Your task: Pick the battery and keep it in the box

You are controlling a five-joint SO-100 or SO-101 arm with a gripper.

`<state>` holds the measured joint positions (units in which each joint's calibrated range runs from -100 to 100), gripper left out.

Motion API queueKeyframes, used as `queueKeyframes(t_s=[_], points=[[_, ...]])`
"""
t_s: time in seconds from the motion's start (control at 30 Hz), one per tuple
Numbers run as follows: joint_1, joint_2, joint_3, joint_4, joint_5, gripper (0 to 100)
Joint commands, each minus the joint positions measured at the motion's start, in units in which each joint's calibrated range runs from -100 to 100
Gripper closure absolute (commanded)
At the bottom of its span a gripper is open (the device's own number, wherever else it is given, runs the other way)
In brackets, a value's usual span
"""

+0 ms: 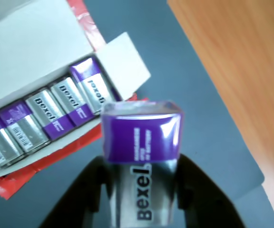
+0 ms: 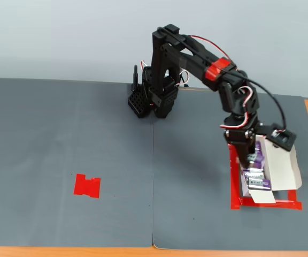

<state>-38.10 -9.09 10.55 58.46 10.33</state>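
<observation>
Closest to the wrist camera, the black two-finger gripper point(image 1: 141, 190) has its jaws clenched on one silver-grey block battery with a purple band and "Bexel" lettering point(image 1: 141, 156), one black finger on each side, purple end pointing toward the lens. So that's one battery up in the air, just beside the near edge of the box.

Right behind it sits the white cardboard box with fold-out flaps point(image 1: 37, 52), a long shallow tray. I count five more identical batteries point(image 1: 51, 116) lying side by side in it, touching each other, labels facing up.

The box rests inside a red tape border point(image 2: 234, 182), seen in the fixed view on the right side of the mat. Over on the left, well apart from everything, there's one flat red tape patch point(image 2: 87, 186).

The surface is a dark grey mat point(image 2: 63, 139) over orange-brown wood point(image 1: 241, 61), which peeks out at the edges. A pale wall sits behind the arm's base. Most of the mat is open room, left and centre.
</observation>
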Motion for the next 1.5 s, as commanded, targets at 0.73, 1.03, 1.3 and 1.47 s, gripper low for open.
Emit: queueKeyframes(t_s=[0.73, 1.03, 1.3, 1.47], points=[[-9.5, 16.3, -8.0, -0.6, -0.4, 92], [-10.8, 19.1, -8.5, -2.1, -0.4, 92], [-10.7, 19.1, -7.9, -2.1, -0.4, 91], [-10.7, 19.1, -7.7, -2.1, -0.4, 80]])
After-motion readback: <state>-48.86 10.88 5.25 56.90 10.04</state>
